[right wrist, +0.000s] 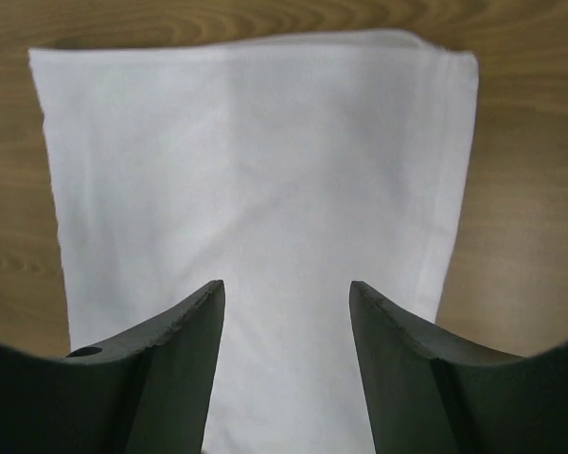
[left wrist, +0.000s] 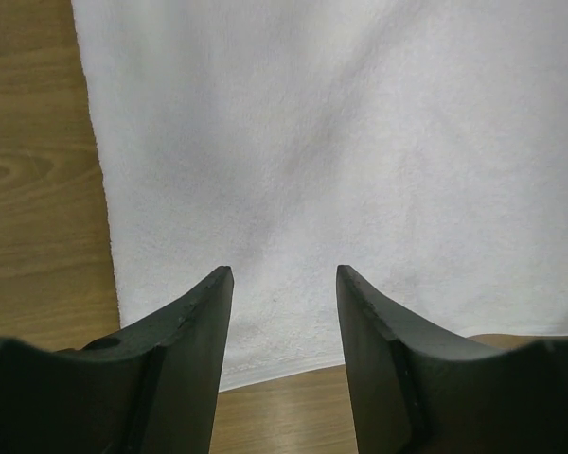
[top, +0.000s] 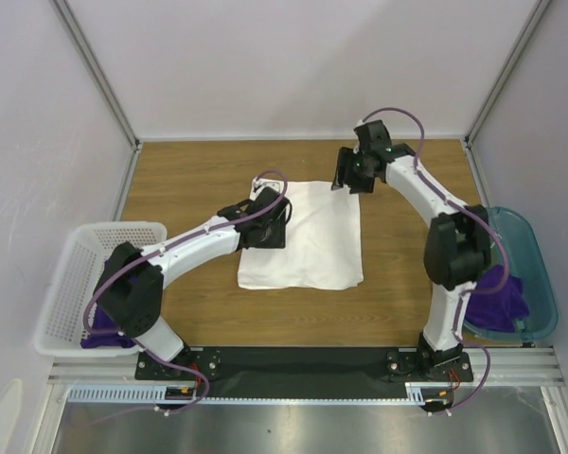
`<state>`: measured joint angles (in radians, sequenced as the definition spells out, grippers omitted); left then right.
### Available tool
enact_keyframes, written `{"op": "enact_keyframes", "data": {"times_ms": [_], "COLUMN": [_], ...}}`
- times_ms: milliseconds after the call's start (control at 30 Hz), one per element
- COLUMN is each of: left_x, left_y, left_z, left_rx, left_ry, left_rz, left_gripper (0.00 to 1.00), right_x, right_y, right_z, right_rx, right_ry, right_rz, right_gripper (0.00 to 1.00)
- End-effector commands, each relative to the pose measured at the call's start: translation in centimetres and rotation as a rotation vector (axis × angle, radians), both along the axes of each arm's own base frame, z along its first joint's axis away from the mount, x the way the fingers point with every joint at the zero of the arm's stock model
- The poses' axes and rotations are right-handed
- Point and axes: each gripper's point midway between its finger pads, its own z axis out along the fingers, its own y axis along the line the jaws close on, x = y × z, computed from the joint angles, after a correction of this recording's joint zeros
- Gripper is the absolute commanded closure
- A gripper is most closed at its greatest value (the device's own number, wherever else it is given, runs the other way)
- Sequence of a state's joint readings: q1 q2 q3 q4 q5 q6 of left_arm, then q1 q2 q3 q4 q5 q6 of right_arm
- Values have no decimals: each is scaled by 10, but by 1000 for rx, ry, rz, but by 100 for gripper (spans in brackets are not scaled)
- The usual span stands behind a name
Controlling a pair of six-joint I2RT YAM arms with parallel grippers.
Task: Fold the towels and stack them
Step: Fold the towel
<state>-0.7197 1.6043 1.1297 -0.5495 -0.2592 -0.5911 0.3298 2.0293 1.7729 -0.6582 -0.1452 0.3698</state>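
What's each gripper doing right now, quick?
Left gripper: open, empty, over the white towel.
Right gripper: open, empty, over the same towel.

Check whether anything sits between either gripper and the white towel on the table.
Nothing visible does. The white towel lies flat on the wooden table with nothing on it. The left gripper and right gripper hang by its edges, fingers apart and empty, with only open air between them and the cloth.

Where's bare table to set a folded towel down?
Bare wood: far-left corner beyond basket and left arm; strip between white towel and right arm; near strip in front of the towel. Crowded: towel's left edge under the left hand, far-right corner by the right hand.
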Motion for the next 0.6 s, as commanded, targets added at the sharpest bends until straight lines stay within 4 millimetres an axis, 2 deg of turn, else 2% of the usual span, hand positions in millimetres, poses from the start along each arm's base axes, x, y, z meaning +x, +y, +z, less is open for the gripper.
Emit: {"op": "enact_keyframes", "data": {"times_ms": [0,33,100,200,267,300,367,500,567], "left_x": [8,8,9,6,2,1,-1,-10,-13], "left_y": [4,6,10,14,17,19,21,26,27], "left_z": [24,21,19,13,7,7,5,-4,-6], "left_rx": [17,18,4,-20,-24,-31,-37,-46,-56], "left_ry": [-46,-43,-36,-10,2,0,4,20,28], "left_rz": [-20,-16,0,2,2,4,4,10,20], "left_gripper": [46,46,46,46,46,46,46,47,47], "right_x": [-50,-74,-92,-126,-143,-148,-156,-175,-181], "right_y": [-10,-18,-21,-26,-28,-26,-25,-27,-30], "right_z": [20,9,-1,-23,-35,-39,-45,-63,-69], "right_rx": [7,4,14,20,18,17,16,-17,-29], "right_ry": [40,79,98,153,179,183,195,228,246], "right_rz": [8,-12,-26,-51,-60,-56,-56,-46,-43], "right_gripper": [39,41,45,58,74,85,93,100,100]}}
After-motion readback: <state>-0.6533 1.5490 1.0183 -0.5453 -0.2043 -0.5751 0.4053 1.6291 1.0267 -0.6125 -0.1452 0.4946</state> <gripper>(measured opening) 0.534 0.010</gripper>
